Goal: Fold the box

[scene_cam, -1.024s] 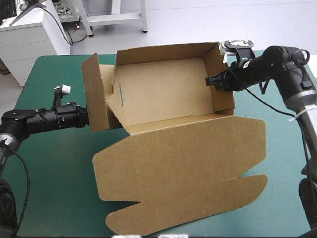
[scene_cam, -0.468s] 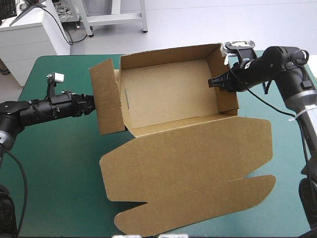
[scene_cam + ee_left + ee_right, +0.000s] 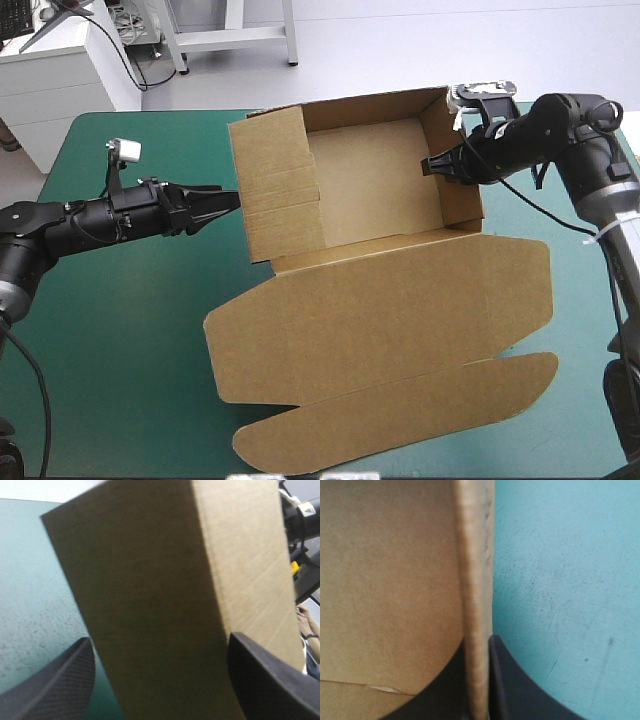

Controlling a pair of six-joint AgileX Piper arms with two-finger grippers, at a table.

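Note:
The brown box (image 3: pixel 372 195) stands as an open tray, its lid (image 3: pixel 380 305) and tuck flap (image 3: pixel 400 420) lying flat toward the table's near edge. Its left wall (image 3: pixel 280 185) stands raised and leans inward over the tray floor. My left gripper (image 3: pixel 224 199) is open, its tips right at that wall's outer face. In the left wrist view, the left gripper (image 3: pixel 160 640) has the board (image 3: pixel 150 595) filling the space between and ahead of its fingers. My right gripper (image 3: pixel 434 164) is shut on the box's right wall (image 3: pixel 455 160); the right wrist view shows the right gripper (image 3: pixel 479 645) pinching that wall's edge (image 3: pixel 475 580).
The teal-green cover (image 3: pixel 110 340) lies bare on the left and near left of the box. A white cabinet (image 3: pixel 60 75) stands beyond the table's far left corner. The flat lid reaches close to the near edge.
The left wall, earlier splayed outward, has swung upright and inward. My left gripper has moved right after it. The box slid slightly right; the right gripper kept its hold.

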